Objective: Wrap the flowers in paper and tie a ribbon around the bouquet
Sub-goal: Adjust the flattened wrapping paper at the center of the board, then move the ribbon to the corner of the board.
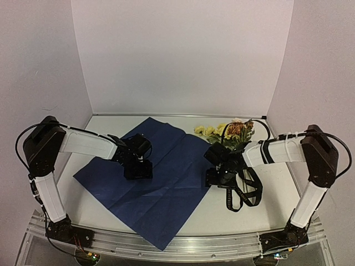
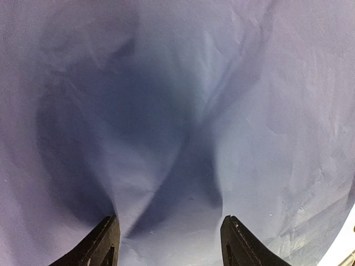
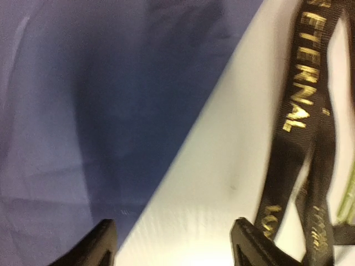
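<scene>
Paper (image 1: 161, 183): dark navy face up, plain, no print. In the left wrist view it reads paler, lilac-blue w/ dark shadow patches. Ribbon (image 3: 302, 100): black w/ gold block lettering along it. Flowers (image 1: 222, 132): yellow & cream blooms, rust-brown ones at the right, green leaves. Table (image 1: 277, 183): off-white, plain. Left arm (image 1: 89, 143) & right arm (image 1: 280, 149): white shells, black joints. Left gripper (image 2: 171, 221) & right gripper (image 3: 175, 224): black. Walls: pale grey-lilac.
</scene>
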Controlling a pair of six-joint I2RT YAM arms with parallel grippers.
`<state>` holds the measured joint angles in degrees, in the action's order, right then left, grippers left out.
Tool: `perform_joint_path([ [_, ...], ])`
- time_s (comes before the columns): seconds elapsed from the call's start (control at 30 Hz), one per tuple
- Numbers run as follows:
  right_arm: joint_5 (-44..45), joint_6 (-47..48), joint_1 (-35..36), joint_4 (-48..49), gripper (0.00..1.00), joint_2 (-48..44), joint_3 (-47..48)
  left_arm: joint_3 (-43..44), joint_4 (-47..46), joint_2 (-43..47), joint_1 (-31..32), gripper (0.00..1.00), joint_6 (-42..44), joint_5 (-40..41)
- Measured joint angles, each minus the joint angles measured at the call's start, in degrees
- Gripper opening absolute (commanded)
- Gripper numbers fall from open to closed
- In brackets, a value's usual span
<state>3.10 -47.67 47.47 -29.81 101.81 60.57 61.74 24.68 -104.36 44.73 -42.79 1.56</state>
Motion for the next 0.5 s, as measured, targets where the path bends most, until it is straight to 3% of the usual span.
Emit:
perform_joint_path([
  [0.23,-3.8,9.5,-10.0,-10.2,0.90,-8.2,3.0,-0.3,-0.7,0.5,-2.3,0.64,3.3,-0.9],
  [0.5,-7.3,21.0,-23.5,-16.7,0.90,-6.9,10.2,2.0,0.9,0.5,-3.0,0.65,6.5,-1.7],
])
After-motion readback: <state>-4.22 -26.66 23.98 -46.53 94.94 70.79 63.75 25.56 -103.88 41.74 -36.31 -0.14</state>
